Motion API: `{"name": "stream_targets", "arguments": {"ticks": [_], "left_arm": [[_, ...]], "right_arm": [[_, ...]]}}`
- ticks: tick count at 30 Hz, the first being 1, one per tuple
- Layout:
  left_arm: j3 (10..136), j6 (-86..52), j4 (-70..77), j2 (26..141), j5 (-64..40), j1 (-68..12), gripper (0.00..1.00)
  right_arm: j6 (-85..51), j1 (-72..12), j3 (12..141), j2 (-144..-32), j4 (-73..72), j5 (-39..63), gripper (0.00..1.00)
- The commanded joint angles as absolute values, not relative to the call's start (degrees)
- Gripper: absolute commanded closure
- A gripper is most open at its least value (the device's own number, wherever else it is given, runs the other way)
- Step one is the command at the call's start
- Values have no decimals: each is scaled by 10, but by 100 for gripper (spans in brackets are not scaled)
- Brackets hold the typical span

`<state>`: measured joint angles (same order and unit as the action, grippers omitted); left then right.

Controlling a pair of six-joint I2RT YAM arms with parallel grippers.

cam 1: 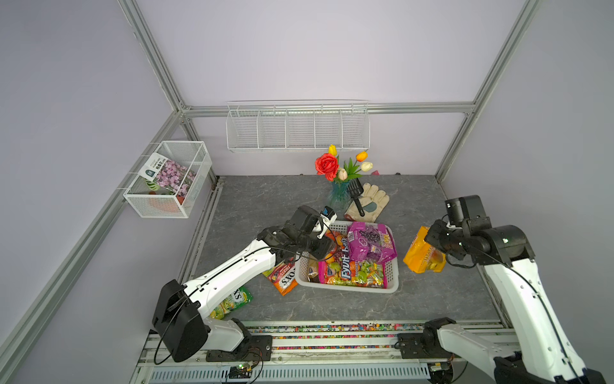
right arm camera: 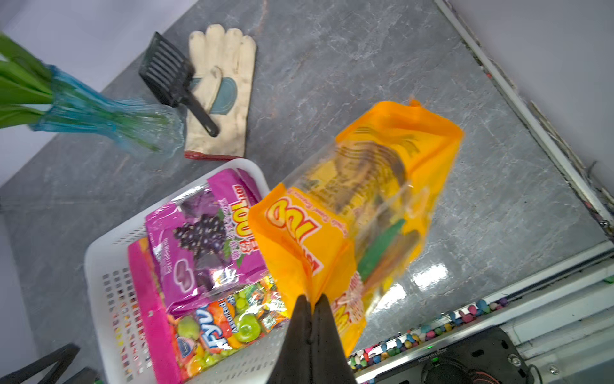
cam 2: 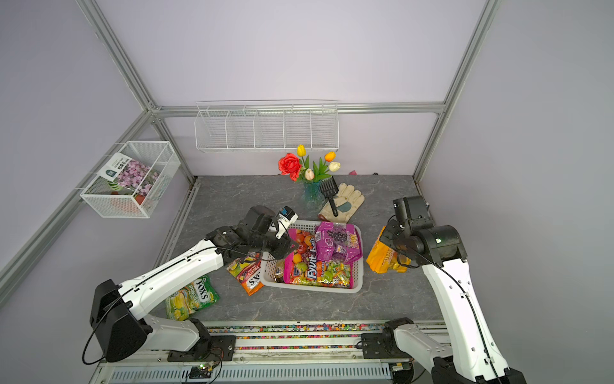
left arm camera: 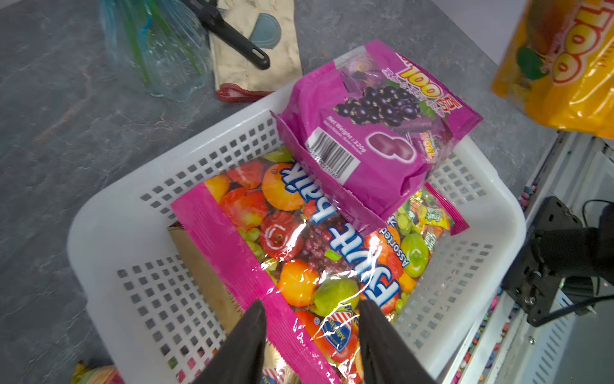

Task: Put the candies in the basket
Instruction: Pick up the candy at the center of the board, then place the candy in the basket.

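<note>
Nearest the arm bases: green FOX'S bag, flat on the tabletop, well apart from the basket on its L side, partly under the L arm. Orange FOX'S bag lies flat just beside the basket's L wall. Both are outside, so task not done.

In the basket: pink-edged Fruit-bar bag across the floor, gold-edged bag peeking from under it. Purple grape bag sits on top at the far R corner, one end riding over the rim.

L gripper hangs over the basket's L end, jaws apart, nothing btwn them.

R gripper is clamped on an edge seam of the yellow-orange mango bag. Bag hangs just beside the basket's R rim and looks clear of the tabletop.

Handling, my read: glossy film, so slippery and soft w/ no stiffness. Loose sweets shift, so a bag sags and swings. Not fragile, prob light-ish. Best hold is a flat crimped seam or corner, not the fat middle. The flat FOX'S bags need a finger under an edge.

Beyond the basket: work glove w/ black plastic rake on it, blue vase of flowers.
</note>
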<state>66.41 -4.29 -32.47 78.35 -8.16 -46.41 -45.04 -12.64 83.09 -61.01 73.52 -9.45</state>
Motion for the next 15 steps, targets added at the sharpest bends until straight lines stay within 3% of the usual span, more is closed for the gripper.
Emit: {"name": "stream_targets", "arguments": {"ticks": [1, 5, 15], "left_arm": [[663, -67, -323, 754, -42, -453, 49], [659, -86, -327, 737, -49, -432, 49], [643, -113, -343, 702, -26, -388, 43]], "right_arm": [[-455, -144, 854, -612, 689, -26, 100], [-459, -173, 854, -618, 631, 51, 100], [-422, -293, 993, -692, 601, 56, 100]]}}
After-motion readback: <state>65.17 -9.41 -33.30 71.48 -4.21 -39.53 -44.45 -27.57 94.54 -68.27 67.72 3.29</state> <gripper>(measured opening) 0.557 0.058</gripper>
